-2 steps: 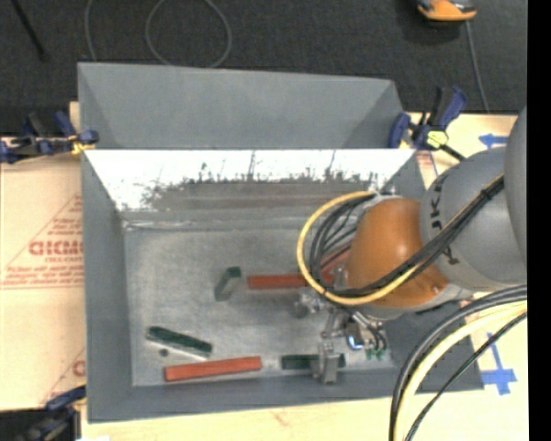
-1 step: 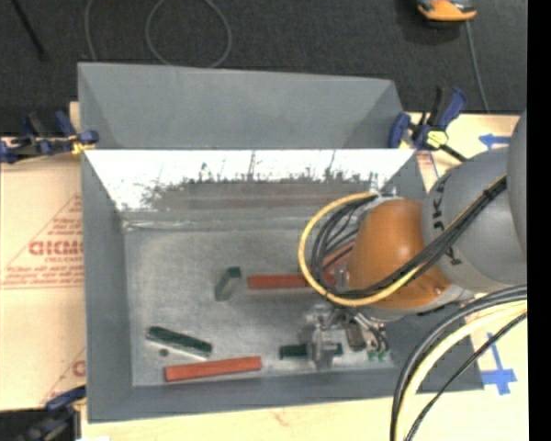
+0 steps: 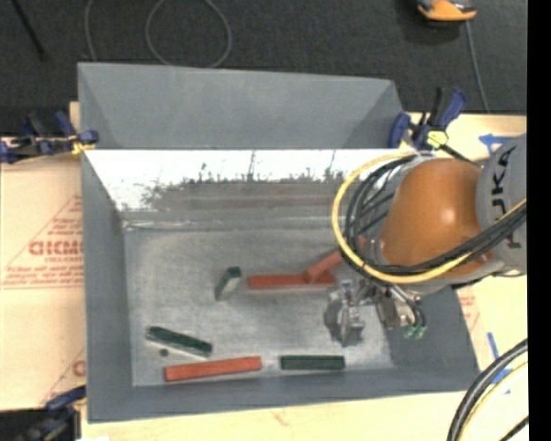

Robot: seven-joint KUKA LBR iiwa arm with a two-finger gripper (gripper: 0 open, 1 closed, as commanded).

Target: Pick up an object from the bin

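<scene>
— Where was the gripper (image 3: 347,320) found, and what was closest to it?

— It was seen low in the right part of the bin (image 3: 257,154), hung beneath the orange cover (image 3: 432,214) and the looped cables (image 3: 349,219). Just beside it, on the far side, lay a slanted reddish piece (image 3: 323,266) touching the end of a long orange-red bar (image 3: 277,282). A dark green bar (image 3: 312,363) lay near it by the front wall. Which of these was meant could not be settled. Whether the gripper was released or clenched could not be told.

— And why was the rest laid out as it was?

— The things were spread flat and mostly apart, which was judged to be how they had come to rest when loose. A second orange-red bar (image 3: 212,368) was lined up along the front wall, and a tilted green bar (image 3: 178,342) lay just behind it. A small green block (image 3: 228,283) lay mid-floor.

— Was any writing read?

— Only part of the arm's lettering (image 3: 503,168), taken as "KA". No label was made out on the bars.
</scene>
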